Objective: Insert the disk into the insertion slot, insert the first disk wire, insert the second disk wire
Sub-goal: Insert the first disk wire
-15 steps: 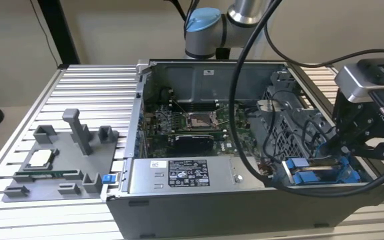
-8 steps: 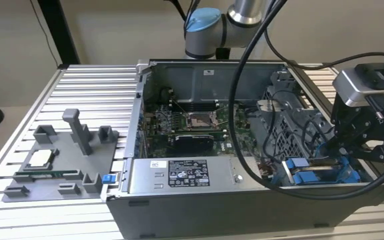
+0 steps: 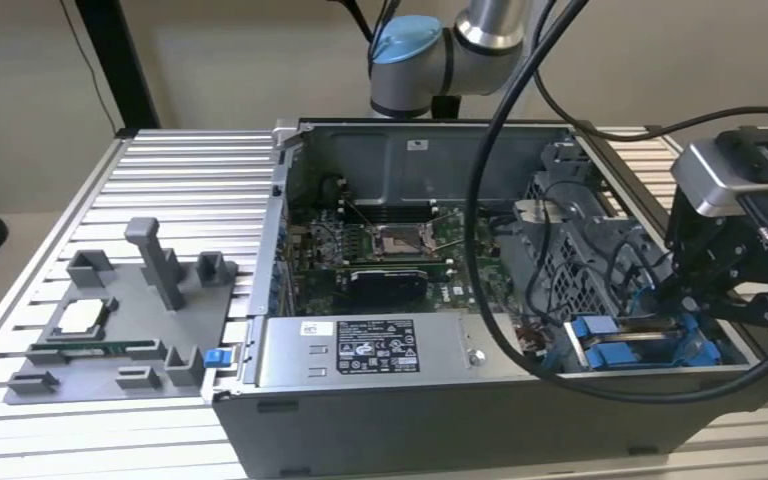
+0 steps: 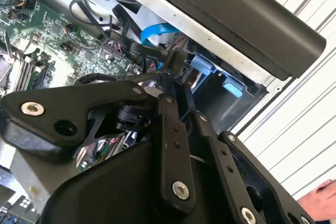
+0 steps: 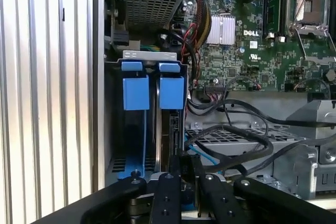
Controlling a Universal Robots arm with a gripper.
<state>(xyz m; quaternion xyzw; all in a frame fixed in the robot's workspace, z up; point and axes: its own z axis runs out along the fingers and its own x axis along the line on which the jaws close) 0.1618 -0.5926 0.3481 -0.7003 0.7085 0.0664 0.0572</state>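
Observation:
The insertion slot (image 5: 137, 94) is the grey bay with two bright blue tabs at the case's front corner, on the exterior view's right (image 3: 631, 342). The disk (image 5: 169, 128) stands edge-on inside it, under one blue tab, mostly hidden. My gripper (image 4: 177, 80) hangs right over the bay's open end (image 5: 184, 161) (image 3: 688, 312). Its fingers (image 4: 169, 124) are closed together on the black connector (image 4: 176, 59) of a flat black disk wire (image 4: 147, 52), close to the disk's edge. A thin blue wire (image 4: 157, 30) curls beside it.
Loose black cables (image 5: 236, 135) lie over the grey drive cage beside the bay. The motherboard (image 3: 384, 250) and the stickered power-supply box (image 3: 357, 350) fill the case. A grey parts fixture (image 3: 117, 330) sits on the exterior view's left. A person's hand (image 4: 321, 199) is near the case.

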